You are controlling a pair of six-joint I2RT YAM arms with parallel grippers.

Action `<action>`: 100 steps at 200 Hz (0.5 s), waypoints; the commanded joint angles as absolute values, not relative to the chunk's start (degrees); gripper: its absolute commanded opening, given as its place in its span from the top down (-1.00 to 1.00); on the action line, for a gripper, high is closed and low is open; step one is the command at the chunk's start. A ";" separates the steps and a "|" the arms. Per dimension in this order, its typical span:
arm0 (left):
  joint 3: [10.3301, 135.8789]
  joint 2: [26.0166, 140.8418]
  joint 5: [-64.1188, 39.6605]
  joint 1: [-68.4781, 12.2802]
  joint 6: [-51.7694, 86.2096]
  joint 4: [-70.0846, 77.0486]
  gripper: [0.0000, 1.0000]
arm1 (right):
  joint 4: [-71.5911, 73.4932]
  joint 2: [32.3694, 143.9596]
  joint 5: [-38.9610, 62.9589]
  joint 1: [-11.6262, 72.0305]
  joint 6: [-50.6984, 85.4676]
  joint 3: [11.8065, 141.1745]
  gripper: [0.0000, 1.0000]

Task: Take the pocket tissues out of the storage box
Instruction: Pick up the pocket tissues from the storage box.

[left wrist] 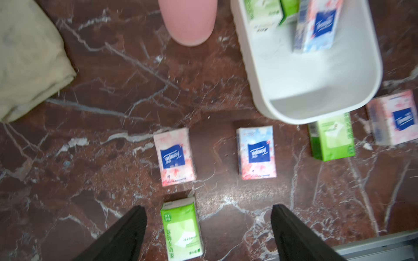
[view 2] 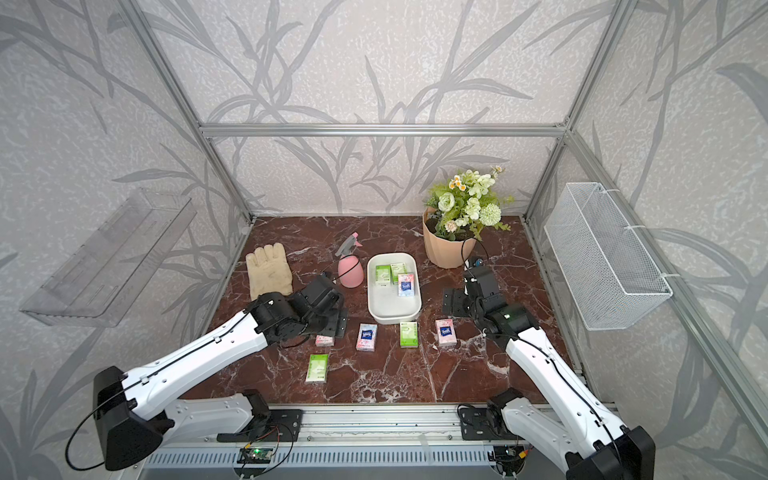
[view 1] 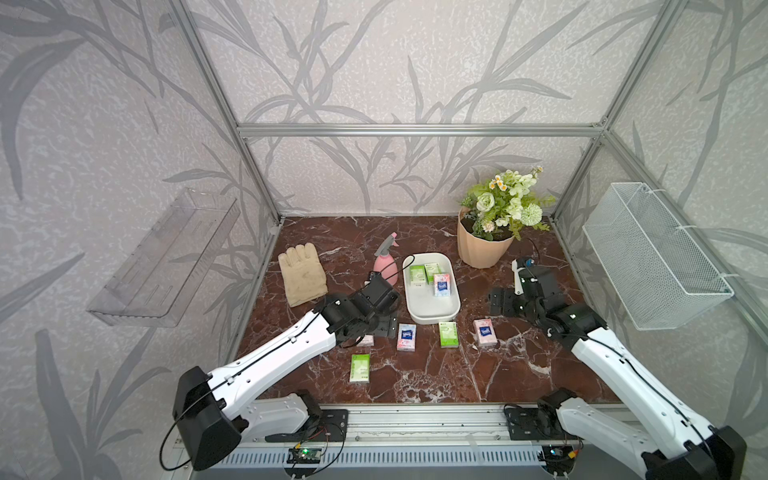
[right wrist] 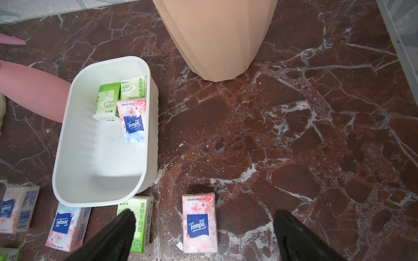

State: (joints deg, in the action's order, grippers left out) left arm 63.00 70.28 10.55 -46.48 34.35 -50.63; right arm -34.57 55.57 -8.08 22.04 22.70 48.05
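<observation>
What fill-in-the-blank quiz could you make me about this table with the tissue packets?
1. The white box holds ___ tissue packets.
2. Outside the box, ___ packets lie on the table.
3. The pink spray bottle stands between the box and the ___.
4. The left claw and the right claw are both ___.

Missing words: three; five; glove; open.

White storage box [view 1: 428, 305]; green-white and pink floral (blue logo) pocket tissues [view 1: 406, 336]; red-brown veined marble table [view 1: 519, 374].
</observation>
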 commanded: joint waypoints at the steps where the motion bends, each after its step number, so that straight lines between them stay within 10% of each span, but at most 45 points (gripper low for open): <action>1: 67.07 74.69 10.45 -46.18 31.02 -42.95 -0.82 | -34.63 54.58 -8.31 21.84 23.51 49.57 -0.98; 100: 83.55 103.94 -3.28 -44.66 35.20 -26.42 -0.58 | -33.31 51.33 -6.32 21.84 26.36 48.18 -0.98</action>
State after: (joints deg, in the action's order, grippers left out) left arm 80.68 99.46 1.02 -45.74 33.56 -29.87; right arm -34.15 52.23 -6.90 22.02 25.08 48.05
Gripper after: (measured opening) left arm 0.820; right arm 0.992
